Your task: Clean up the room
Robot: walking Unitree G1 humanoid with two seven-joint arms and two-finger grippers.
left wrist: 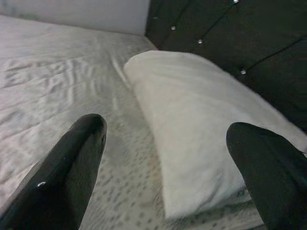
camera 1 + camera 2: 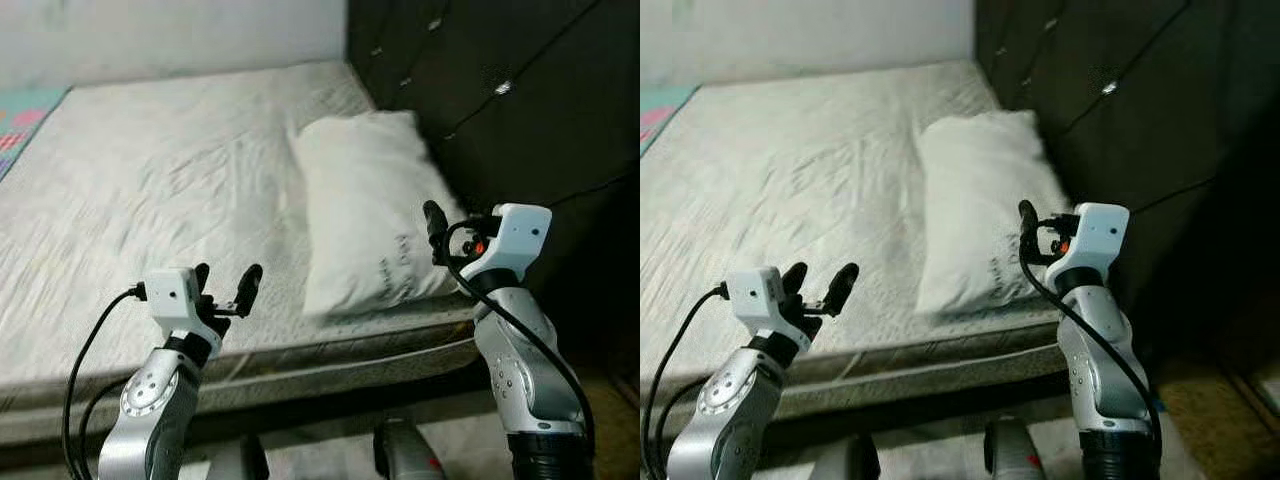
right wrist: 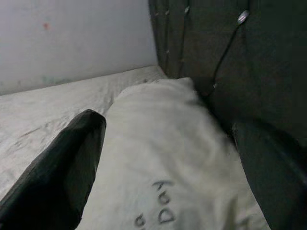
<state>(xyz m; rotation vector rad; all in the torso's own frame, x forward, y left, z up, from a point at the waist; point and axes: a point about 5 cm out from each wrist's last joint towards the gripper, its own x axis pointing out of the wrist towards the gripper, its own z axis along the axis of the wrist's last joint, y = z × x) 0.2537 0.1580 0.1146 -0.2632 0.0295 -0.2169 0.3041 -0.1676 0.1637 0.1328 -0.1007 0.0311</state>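
The pillow (image 2: 365,205) lies right of centre in the left eye view, on the bed (image 2: 150,200) and tight against the dark tufted headboard (image 2: 500,90) that fills the upper right. Its long axis runs from the far end near the top of the frame down to the near mattress edge at lower right, so it lies roughly along the robot's line of sight and not across it. The right gripper (image 2: 440,235) is the nearer one: it hovers at the pillow's near right corner, well above the fabric, and in the right wrist view the pillow stretches straight ahead between its two black fingers (image 3: 57,167), so its jaws stand wide with nothing held. The left gripper (image 2: 226,287) sits at lower left, over the bare sheet near the mattress edge and apart from the pillow, which lies ahead and to its right; its jaws are also spread wide and empty, as the left wrist view shows with the pillow's long side running between the fingers (image 1: 67,172). Judging from this, a straightening move would fall first to the right arm. Dark lettering is printed on the pillow's near end (image 3: 160,213); only "Day" reads clearly, the letters before it being cut off and too faint to make out.
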